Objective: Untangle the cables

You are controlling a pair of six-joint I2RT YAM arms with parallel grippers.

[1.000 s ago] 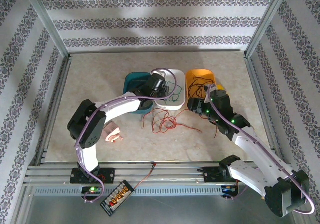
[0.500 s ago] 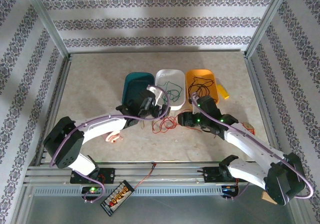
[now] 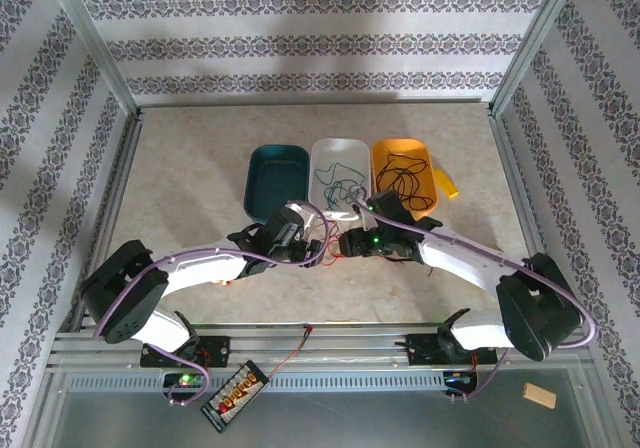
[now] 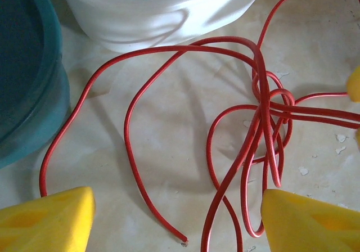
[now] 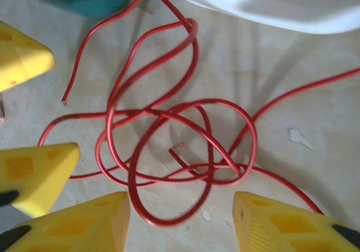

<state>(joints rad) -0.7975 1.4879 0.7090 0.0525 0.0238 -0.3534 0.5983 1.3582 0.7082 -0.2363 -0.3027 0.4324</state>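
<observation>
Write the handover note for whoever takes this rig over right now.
Left pincer: open, low over the tangled thin red cables, holding nothing.
Right pincer: open, over the same tangle from the other side.
Done: thin green cable lies in the white plastic tub; thin black cable in the orange plastic tub.
Left: separate the red ones on the beige table.

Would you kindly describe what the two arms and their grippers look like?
The left arm and right arm have white links between black joints, with a lilac cable running along each. Small green lights glow on the right one. The left gripper and right gripper end in blunt yellow wedge fingers.
</observation>
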